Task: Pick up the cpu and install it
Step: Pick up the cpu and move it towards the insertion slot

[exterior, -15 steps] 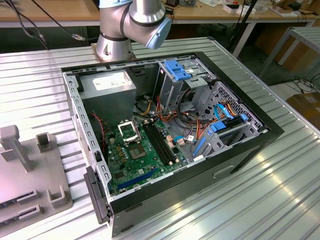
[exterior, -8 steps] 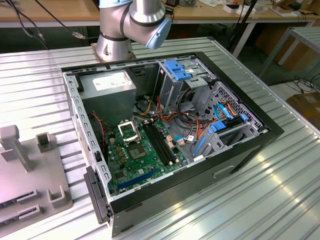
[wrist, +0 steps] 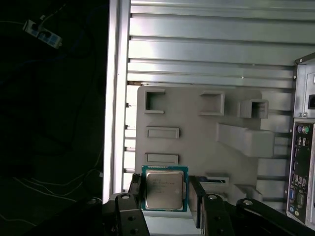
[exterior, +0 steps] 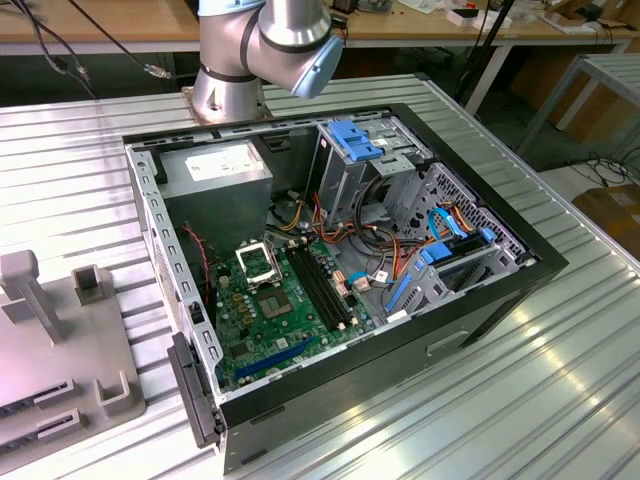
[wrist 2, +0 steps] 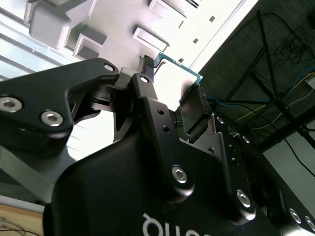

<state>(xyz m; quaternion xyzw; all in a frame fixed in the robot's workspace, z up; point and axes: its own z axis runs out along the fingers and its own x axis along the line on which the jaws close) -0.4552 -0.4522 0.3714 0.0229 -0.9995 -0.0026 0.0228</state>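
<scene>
cpu [wrist: 164, 189], clamped by its edges, between jaws

1. My end effector [wrist: 168, 195] clamps the cpu [wrist: 164, 189] by two opposite edges, its silver top facing the camera.
2. Beyond it, a grey fixture plate [wrist: 197, 130] lies on the ribbed counter [wrist: 206, 49].
3. A computer case [wrist: 301, 157] stands beside the plate.

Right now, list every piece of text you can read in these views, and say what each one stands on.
None can be read.
Faint print on the cpu top, first wrist view: too small to read.
Print on the power supply label, exterior view: blurred.
White letters on the end effector body, second wrist view: cut off at the edge.
</scene>
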